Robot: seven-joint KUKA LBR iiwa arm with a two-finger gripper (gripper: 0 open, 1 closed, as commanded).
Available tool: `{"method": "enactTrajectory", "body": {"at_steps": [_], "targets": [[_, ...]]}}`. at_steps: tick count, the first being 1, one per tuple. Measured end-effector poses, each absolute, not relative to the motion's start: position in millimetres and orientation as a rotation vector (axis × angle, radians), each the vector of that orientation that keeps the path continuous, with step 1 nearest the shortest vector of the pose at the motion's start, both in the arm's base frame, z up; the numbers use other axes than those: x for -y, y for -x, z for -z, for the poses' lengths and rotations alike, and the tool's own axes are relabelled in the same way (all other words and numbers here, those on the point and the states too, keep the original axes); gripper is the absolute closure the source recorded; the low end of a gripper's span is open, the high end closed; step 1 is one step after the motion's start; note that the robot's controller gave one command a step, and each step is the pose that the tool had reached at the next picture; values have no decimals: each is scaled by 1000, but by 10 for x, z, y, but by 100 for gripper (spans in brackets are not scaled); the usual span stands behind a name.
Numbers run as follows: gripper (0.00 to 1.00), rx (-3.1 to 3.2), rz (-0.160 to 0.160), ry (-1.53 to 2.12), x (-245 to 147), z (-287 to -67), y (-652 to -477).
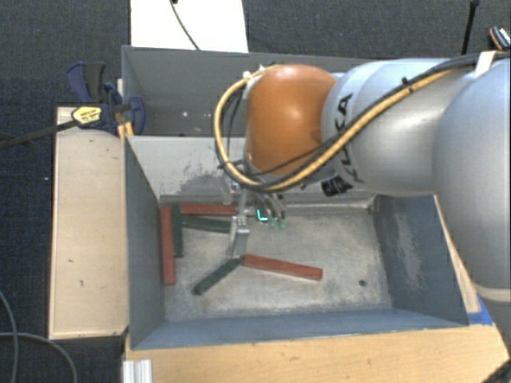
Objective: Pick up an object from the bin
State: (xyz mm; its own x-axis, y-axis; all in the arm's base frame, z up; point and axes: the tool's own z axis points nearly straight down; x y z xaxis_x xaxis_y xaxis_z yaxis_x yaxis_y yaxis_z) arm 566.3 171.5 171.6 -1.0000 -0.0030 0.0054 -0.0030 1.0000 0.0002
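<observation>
My gripper (239,244) reaches down from under the orange wrist cover into the middle of the bin. Its tip stands just above the spot where a dark green stick (215,277), lying diagonally, meets the left end of a red stick (282,268). Just left of the gripper and a little further back, another dark green stick (207,224) lies flat. A red stick (204,210) lies along the back wall behind it.
Along the left wall a long red stick (168,246) lies front to back, with a short dark green stick (178,241) beside it. The arm and its orange cover hide the bin's back right part.
</observation>
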Motion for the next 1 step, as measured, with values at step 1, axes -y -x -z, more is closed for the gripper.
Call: {"method": "enactTrajectory", "body": {"at_steps": [1], "targets": [[0,3135,1,92,-1444,-667,-5680]]}}
